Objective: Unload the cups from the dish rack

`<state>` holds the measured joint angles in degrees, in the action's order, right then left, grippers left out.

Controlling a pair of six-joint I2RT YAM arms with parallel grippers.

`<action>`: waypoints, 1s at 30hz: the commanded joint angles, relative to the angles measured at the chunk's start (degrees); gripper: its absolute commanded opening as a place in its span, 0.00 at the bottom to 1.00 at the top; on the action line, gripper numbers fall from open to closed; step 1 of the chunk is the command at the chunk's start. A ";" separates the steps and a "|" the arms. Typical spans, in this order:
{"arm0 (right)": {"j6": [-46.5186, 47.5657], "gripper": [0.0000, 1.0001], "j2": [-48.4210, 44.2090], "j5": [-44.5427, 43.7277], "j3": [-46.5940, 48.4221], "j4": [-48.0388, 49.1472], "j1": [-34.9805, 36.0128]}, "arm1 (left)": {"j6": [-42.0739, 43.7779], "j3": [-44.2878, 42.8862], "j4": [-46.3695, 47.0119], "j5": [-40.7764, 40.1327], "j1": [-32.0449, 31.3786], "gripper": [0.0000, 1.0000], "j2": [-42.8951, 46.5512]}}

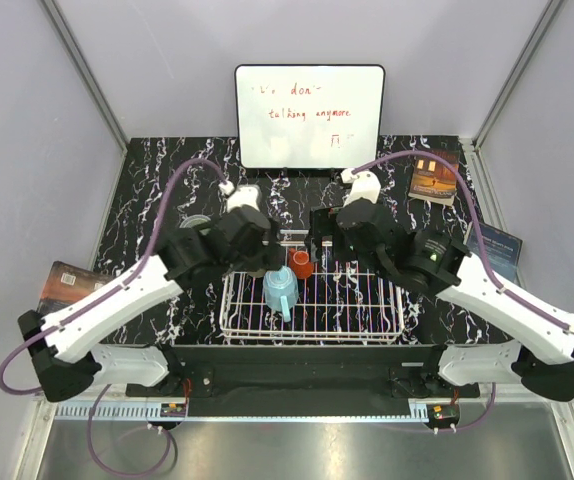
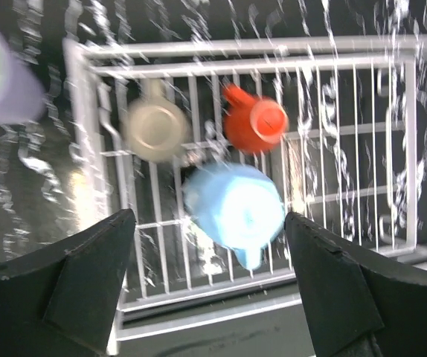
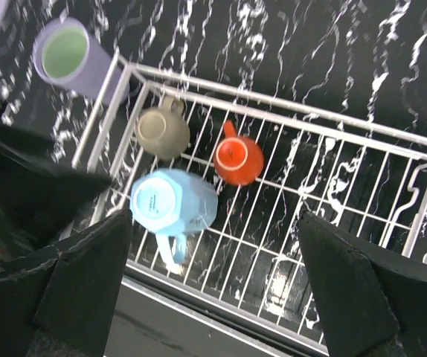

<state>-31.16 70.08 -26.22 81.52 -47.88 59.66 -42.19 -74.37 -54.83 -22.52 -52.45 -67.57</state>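
Hovering above the near part of the rack (image 2: 273,48), the left fingers (image 2: 87,275) are standing wide apart with nothing between them. The right fingers (image 3: 79,290) are hanging over the same basket, spread just as wide and also empty.

Right under the left fingers, the blue mug (image 2: 234,204) is sitting bottom up on the wires, its handle pointing at the near rail. This is probably the next one to take. Going about it well would mean coming straight down with one finger on each side of the body, clear of the handle, and closing only once both tips are below the upturned base. A straight lift should keep the rim from catching on the wires.

Just behind the mug, the red cup (image 2: 257,123) and the grey cup (image 2: 154,130) are sitting upside down inside the rack. Both are close enough that a drifting finger could knock them.

Farther off, past the rack's left far corner, the lavender tumbler (image 3: 68,52) is standing upright on the black marbled surface (image 3: 310,44), already out. Its inside is showing green, and whether that is a second cup nested in it I cannot tell
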 commanded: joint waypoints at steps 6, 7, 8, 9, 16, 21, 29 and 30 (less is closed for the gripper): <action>-4.26 1.00 -0.56 -4.19 -0.21 -1.34 -0.16 | -4.65 1.33 3.50 -0.59 -6.61 0.89 -7.75; -4.26 1.00 -0.65 -4.19 -0.39 -1.34 -0.16 | -4.56 1.68 3.50 -0.85 -7.05 0.89 -8.10; -4.35 1.00 -0.74 -4.19 -0.74 -1.43 -0.07 | -4.48 1.94 3.41 -0.86 -7.14 0.89 -8.45; -4.35 1.00 -0.83 -4.37 -0.83 -1.52 -0.07 | -4.74 2.38 3.41 -1.03 -7.14 0.89 -8.98; -5.14 1.00 -1.09 -4.19 -2.33 -1.78 -0.16 | -6.23 4.49 4.82 2.13 -7.23 0.91 -11.35; -5.14 1.00 -1.35 -4.02 -2.68 -1.69 -0.16 | -5.45 6.94 7.97 3.10 -7.23 0.92 -13.55; -4.70 1.00 -2.76 -3.84 -4.17 -1.69 -0.16 | -5.35 8.98 11.41 5.21 -7.23 0.91 -17.51; -4.62 1.00 -3.11 -3.67 -4.43 -1.69 -0.07 | -5.53 9.15 11.32 4.95 -7.23 0.90 -17.42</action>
<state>-35.16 69.23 -28.05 77.73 -50.50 59.61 -47.20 -65.58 -46.85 -18.68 -59.40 -85.21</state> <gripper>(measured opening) 0.994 0.914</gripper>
